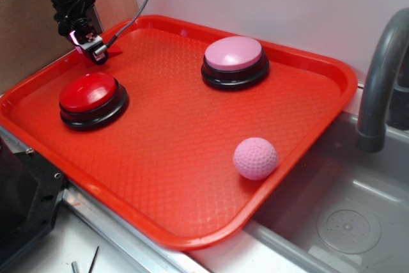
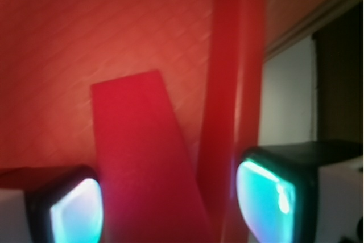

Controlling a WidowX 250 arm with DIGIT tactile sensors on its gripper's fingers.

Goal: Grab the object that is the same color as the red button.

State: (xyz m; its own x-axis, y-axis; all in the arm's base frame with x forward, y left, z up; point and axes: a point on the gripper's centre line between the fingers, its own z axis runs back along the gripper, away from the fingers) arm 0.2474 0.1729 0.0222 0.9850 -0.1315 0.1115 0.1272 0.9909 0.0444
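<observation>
Closest to the exterior camera, on the red tray [image 1: 300, 158], a pink dimpled ball [image 1: 255, 158] sits near the tray's right front rim. Farther in, the red button [image 1: 89, 95] stands on its black base toward the left side, and the pink button [image 1: 234, 61] stands well apart from it toward the back right.

At the far left corner the arm comes down steeply from the upper left, cable trailing behind it, with the gripper [image 1: 96, 52] tipped low over the tray just behind the red button. A sliver of the red wedge [image 1: 114, 48] shows just beside its tip, lying on the tray floor near the back rim.

In the wrist view the wedge [image 2: 145, 157] lies flat on the tray, running up from the bottom edge between the two fingers [image 2: 77, 209]. The jaws stand spread apart on either side of it; whether the pads touch it cannot be told. The tray's raised rim runs just right of the wedge.
</observation>
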